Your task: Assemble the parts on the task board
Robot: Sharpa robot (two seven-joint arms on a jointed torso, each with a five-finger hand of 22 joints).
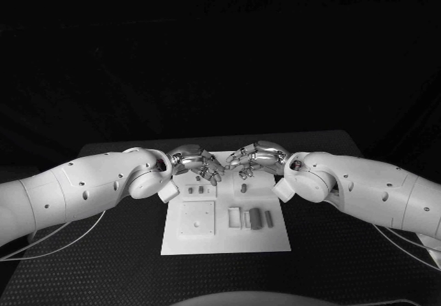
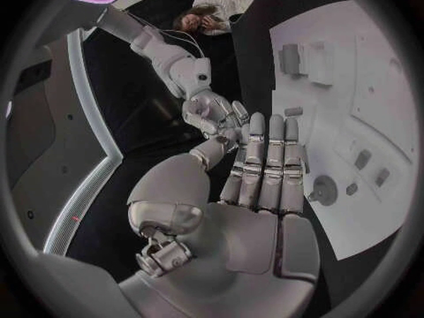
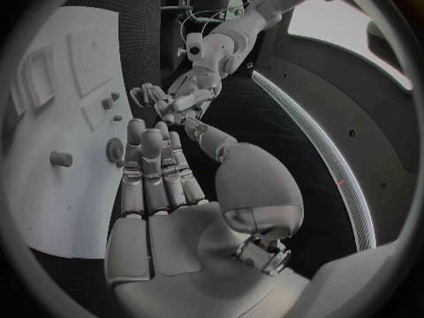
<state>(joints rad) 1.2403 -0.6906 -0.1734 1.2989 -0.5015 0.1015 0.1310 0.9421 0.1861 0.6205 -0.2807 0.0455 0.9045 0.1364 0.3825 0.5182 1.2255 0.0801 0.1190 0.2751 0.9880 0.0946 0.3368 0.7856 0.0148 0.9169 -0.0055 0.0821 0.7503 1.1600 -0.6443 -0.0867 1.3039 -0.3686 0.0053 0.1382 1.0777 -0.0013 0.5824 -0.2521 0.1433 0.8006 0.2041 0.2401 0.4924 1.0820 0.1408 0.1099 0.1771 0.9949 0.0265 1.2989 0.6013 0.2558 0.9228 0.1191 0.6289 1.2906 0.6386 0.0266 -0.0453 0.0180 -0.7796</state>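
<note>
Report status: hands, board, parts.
Left hand and right hand open, holding nothing, over board's far end. Parts lie loose on board. Nothing in the way.

The task board lies in the middle of the desk. Over its far end the left hand and right hand hang side by side, close together. Small parts lie on the board nearer the robot, right of its centre.
</note>
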